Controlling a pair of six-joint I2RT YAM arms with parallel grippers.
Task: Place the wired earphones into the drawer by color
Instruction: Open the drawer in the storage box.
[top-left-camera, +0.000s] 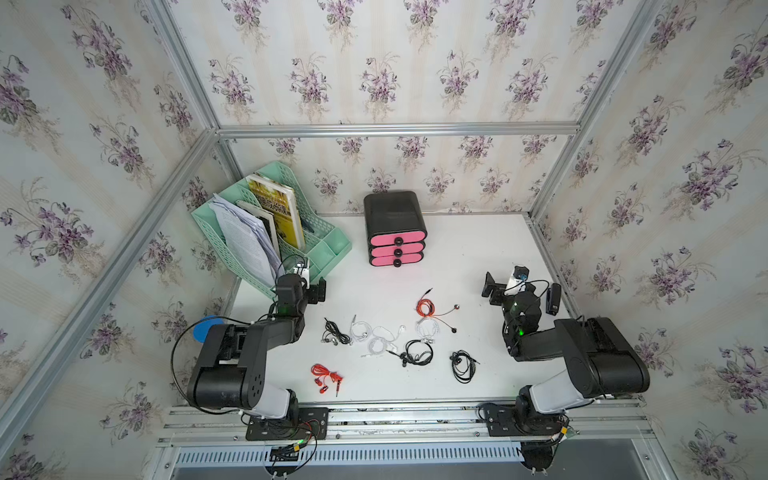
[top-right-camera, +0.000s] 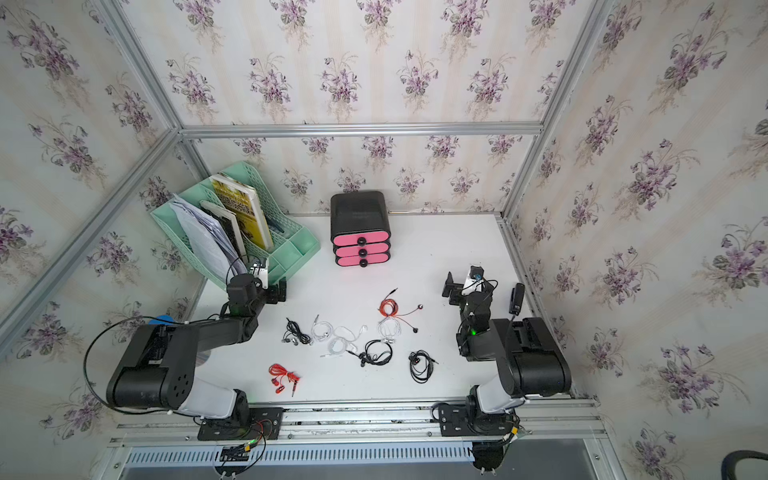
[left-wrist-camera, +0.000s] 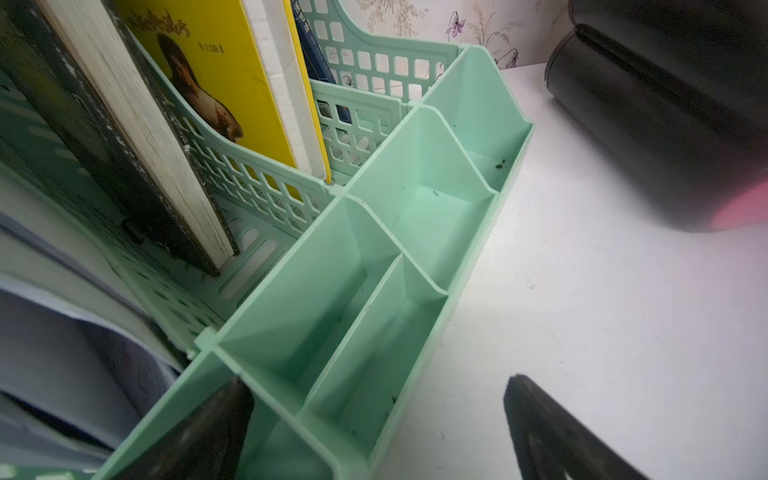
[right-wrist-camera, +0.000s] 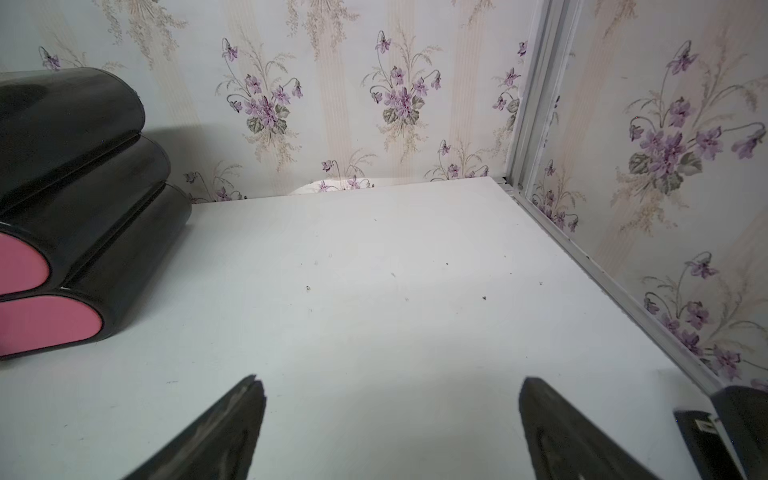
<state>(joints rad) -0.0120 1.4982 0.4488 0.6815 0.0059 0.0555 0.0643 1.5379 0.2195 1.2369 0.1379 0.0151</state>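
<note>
Several wired earphones lie coiled on the white table (top-left-camera: 478, 257) in both top views. A red bundle (top-left-camera: 326, 376) is nearest the front and an orange-red one (top-left-camera: 426, 308) is further back. White bundles (top-left-camera: 382, 338) sit mid-table, flanked by black ones (top-left-camera: 336, 334) (top-left-camera: 463, 365). The black drawer unit (top-left-camera: 395, 228) (top-right-camera: 360, 228) (right-wrist-camera: 83, 199) has three pink fronts, all shut. My left gripper (top-left-camera: 311, 284) (left-wrist-camera: 380, 384) is open beside the green organiser. My right gripper (top-left-camera: 521, 286) (right-wrist-camera: 392, 383) is open over bare table, right of the drawers. Both hold nothing.
A mint-green desk organiser (top-left-camera: 328, 245) (left-wrist-camera: 415, 257) with books and papers stands at the back left, close to my left gripper. A blue disc (top-left-camera: 208, 326) lies behind the left arm. Aluminium frame posts and wallpapered walls enclose the table.
</note>
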